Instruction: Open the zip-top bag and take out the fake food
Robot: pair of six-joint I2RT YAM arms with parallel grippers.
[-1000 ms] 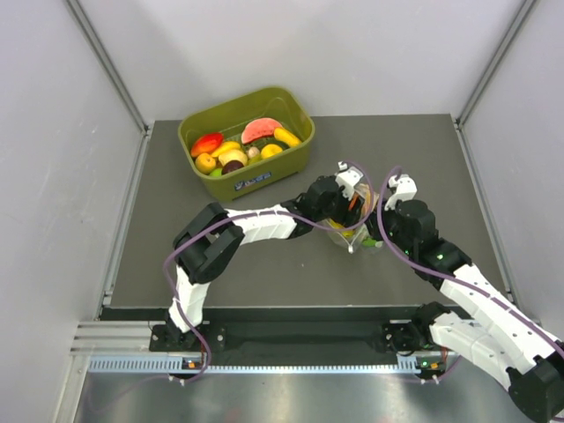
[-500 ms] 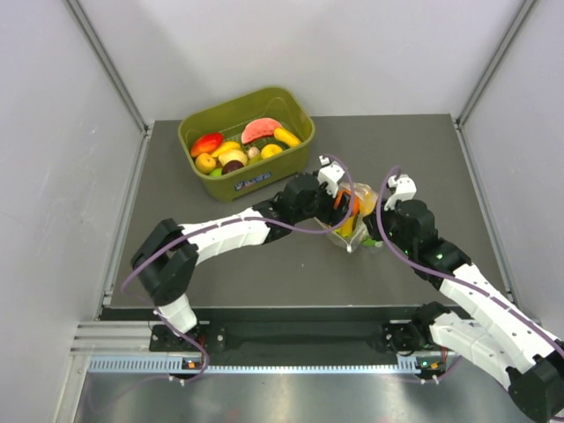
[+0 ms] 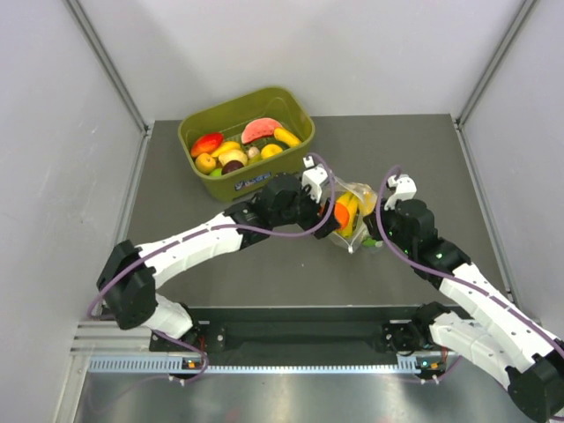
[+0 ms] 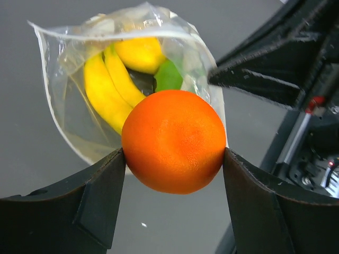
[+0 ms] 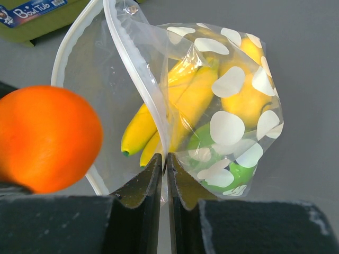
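Observation:
The clear zip-top bag [image 5: 222,106] with white dots is held open above the dark mat, also seen from above [image 3: 357,216] and in the left wrist view [image 4: 79,79]. My right gripper [image 5: 163,159] is shut on the bag's zip edge. My left gripper [image 4: 174,159] is shut on the orange piece [image 4: 174,140], held just outside the bag's mouth, seen from above [image 3: 342,214] and in the right wrist view [image 5: 45,137]. Inside the bag are a yellow banana bunch [image 5: 169,111], a round green piece [image 5: 217,159] and another yellow piece [image 5: 249,100].
An olive-green tub [image 3: 248,141] with several toy fruits, among them a pink watermelon slice [image 3: 261,129], stands at the back left of the mat. Grey walls close in the table on three sides.
My left gripper has drawn back to the left, out of the bag, with the orange piece in it. The right gripper has stayed shut on the bag's edge.

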